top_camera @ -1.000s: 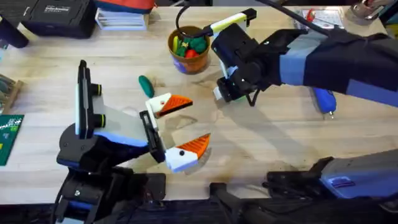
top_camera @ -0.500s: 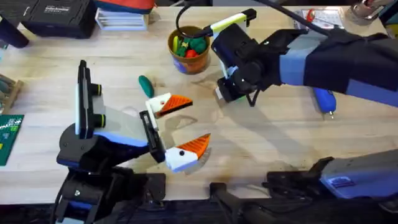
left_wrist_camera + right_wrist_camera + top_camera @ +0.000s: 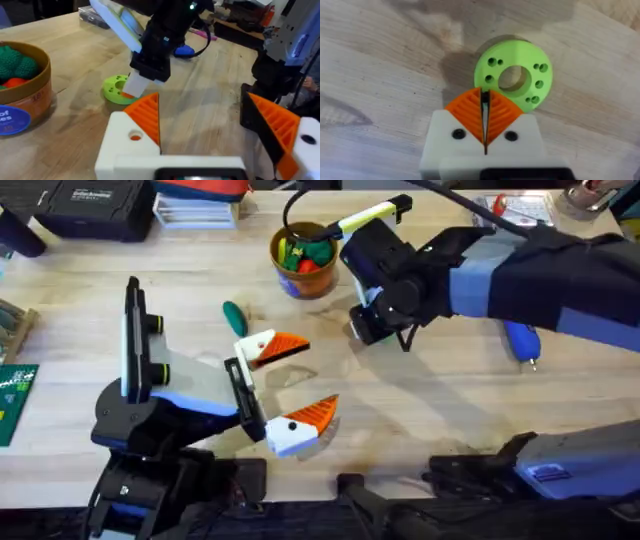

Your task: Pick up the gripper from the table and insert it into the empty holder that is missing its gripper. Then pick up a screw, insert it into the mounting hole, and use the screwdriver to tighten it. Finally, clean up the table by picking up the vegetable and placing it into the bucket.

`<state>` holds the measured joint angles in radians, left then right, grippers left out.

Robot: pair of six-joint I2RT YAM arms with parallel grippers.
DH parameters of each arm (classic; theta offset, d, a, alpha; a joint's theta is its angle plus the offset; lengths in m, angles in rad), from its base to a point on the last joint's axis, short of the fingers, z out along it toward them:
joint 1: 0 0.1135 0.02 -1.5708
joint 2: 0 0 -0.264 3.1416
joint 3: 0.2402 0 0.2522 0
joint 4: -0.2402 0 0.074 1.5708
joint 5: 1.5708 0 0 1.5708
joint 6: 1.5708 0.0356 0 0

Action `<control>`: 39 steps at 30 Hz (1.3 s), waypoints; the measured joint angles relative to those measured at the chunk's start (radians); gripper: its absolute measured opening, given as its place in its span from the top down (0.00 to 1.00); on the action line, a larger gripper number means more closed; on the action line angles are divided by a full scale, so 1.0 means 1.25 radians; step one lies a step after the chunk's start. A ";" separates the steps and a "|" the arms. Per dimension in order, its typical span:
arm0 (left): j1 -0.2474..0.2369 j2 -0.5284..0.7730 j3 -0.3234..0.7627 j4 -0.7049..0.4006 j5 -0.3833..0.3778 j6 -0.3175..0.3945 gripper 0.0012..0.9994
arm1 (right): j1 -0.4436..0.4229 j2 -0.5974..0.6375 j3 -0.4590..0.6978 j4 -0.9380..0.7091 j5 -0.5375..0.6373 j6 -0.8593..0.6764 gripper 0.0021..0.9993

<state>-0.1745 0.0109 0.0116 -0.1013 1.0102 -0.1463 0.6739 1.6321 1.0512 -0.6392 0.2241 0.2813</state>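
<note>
Bucket (image 3: 20, 95), left wrist view: round blue label (image 3: 7, 120) low on its tan wall, white lettering. Cut off by the picture's edge; only the word "of" reads with any confidence. A small dark mark on the rim band beside it, not legible.

Black case (image 3: 90, 205), far left corner of the desk (image 3: 420, 410), overhead view: one line of white print on the lid. Too small to make out.

Green board (image 3: 15, 395), left edge of the desk: white markings on its face, none readable.

Flat red-and-white item (image 3: 520, 205), far right corner: some print, illegible.

No numbers or signs readable elsewhere.
</note>
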 joint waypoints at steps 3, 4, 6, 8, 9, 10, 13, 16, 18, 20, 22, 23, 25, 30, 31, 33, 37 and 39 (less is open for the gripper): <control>0.000 0.000 0.000 0.000 0.000 0.000 0.01 | -0.002 0.000 0.000 0.001 0.000 0.000 1.00; 0.000 0.000 0.000 0.000 0.000 0.000 0.01 | -0.004 0.000 0.000 0.000 0.000 0.000 1.00; 0.000 0.000 0.000 0.000 0.000 0.000 0.01 | -0.009 0.000 0.000 -0.001 0.000 0.000 1.00; 0.000 0.000 0.000 0.000 0.000 0.000 0.01 | -0.017 0.000 0.000 -0.004 0.000 0.000 1.00; 0.000 0.000 0.000 0.000 0.000 0.000 0.01 | -0.021 0.000 0.000 -0.004 0.000 0.000 1.00; 0.000 0.000 0.000 0.000 0.000 0.000 0.01 | -0.025 0.000 0.000 -0.004 0.000 0.000 1.00; 0.000 0.000 0.000 0.000 0.000 0.000 0.01 | -0.033 0.000 0.000 -0.006 0.000 -0.004 1.00; 0.000 0.000 0.000 0.000 0.000 0.000 0.01 | -0.034 0.000 0.005 -0.021 0.000 -0.019 1.00; 0.000 0.000 0.000 0.000 0.000 0.000 0.01 | -0.034 -0.002 0.017 -0.046 0.000 -0.026 1.00; 0.000 0.000 0.000 0.000 0.000 0.000 0.01 | -0.034 -0.012 0.037 -0.081 0.000 -0.032 1.00; 0.000 0.000 0.000 0.000 0.000 0.000 0.01 | -0.034 -0.034 0.064 -0.123 0.000 -0.037 1.00; 0.000 0.000 0.000 0.000 0.000 0.000 0.01 | -0.034 -0.046 0.080 -0.143 0.000 -0.038 1.00; 0.000 0.000 0.000 0.000 0.000 0.000 0.01 | -0.034 -0.077 0.119 -0.189 -0.001 -0.040 1.00; 0.000 0.000 0.000 0.000 0.000 0.000 0.01 | -0.035 -0.131 0.212 -0.286 -0.056 -0.059 1.00; 0.000 0.000 0.000 0.000 0.000 0.000 0.01 | -0.035 -0.138 0.233 -0.304 -0.083 -0.064 1.00; 0.000 0.000 0.000 0.000 0.000 0.000 0.01 | -0.031 -0.144 0.265 -0.323 -0.130 -0.067 1.00; 0.000 0.000 0.000 0.000 0.000 0.000 0.01 | 0.001 -0.144 0.320 -0.326 -0.222 -0.071 1.00; 0.000 0.000 0.000 0.000 0.000 0.000 0.01 | 0.035 -0.144 0.345 -0.319 -0.252 -0.073 1.00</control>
<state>-0.1745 0.0109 0.0116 -0.1013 1.0100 -0.1463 0.7170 1.4525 1.4825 -1.0375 -0.0910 0.1902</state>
